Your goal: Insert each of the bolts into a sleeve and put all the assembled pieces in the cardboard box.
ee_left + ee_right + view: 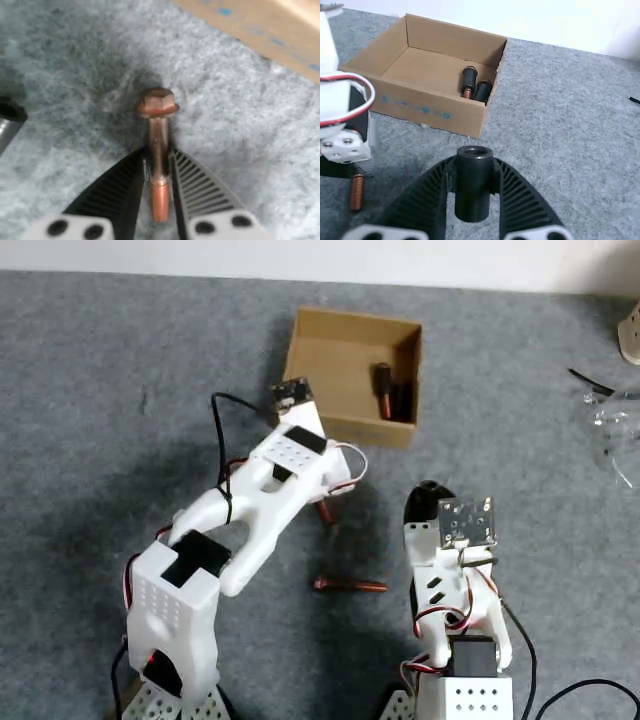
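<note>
left wrist view: bolt [159,142] lengthwise in left pincer [159,156], head outward

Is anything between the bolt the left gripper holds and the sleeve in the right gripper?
Nothing visible. Only bare carpet separates the bolt in the left gripper from the sleeve in the right gripper. The loose bolt lies aside.

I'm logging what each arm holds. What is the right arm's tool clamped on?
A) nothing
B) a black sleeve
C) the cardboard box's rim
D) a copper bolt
B: the right wrist view shows the right tool shut on an upright black sleeve, while the copper bolt sits in the left tool.
</note>
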